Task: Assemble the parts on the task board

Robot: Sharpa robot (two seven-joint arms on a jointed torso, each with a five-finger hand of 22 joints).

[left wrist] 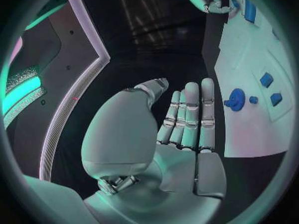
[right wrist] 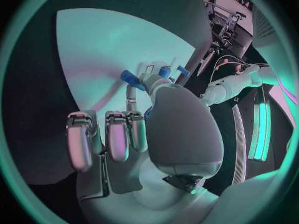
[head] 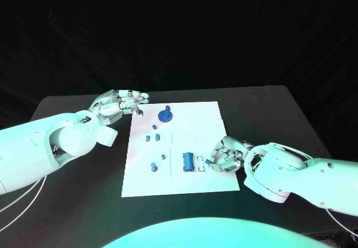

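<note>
The left robot hand (head: 121, 102) hangs empty, fingers straight and together, beside the flat white task board (head: 201, 116) on the black worktop (head: 268, 111). The right robot hand (head: 225, 155), fingers curled, touches a blue cylindrical part (head: 188, 161); whether it grips is unclear.

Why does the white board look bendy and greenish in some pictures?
In the left wrist view the fisheye lens curves the white flat task board beside the silver left hand; in the head view its edges run straight, and teal light tints the board and the silver right hand.
</note>
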